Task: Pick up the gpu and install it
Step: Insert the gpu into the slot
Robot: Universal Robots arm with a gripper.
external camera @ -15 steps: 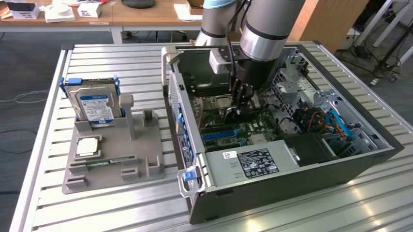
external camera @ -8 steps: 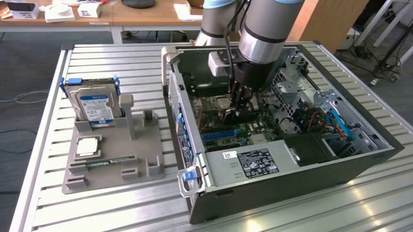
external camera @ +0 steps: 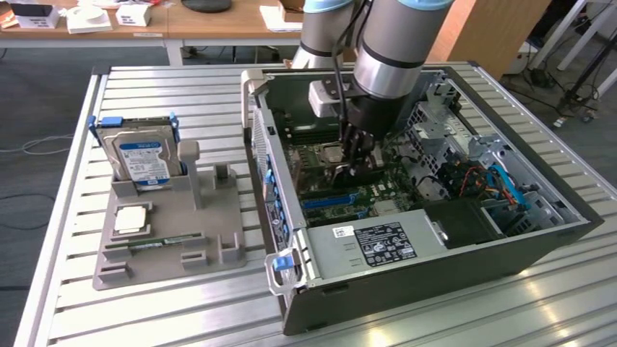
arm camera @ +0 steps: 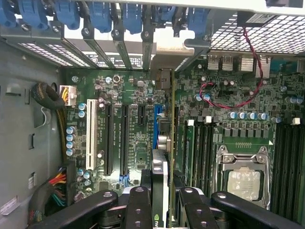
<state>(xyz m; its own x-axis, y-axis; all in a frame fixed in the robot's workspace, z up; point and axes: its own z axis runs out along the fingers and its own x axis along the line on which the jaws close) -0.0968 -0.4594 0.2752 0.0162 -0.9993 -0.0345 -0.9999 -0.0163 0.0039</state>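
One gpu (arm camera: 161,164) gripped edge-on in the hand (arm camera: 162,198) — right over mobo (arm camera: 136,143) slots.

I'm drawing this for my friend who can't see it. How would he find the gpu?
Look inside the open computer case on the metal table, where the robot's gripper hangs over the green motherboard. The gpu is the thin card standing on edge between the black fingers. It alone is gripped, and its pale edge bears a small green logo.
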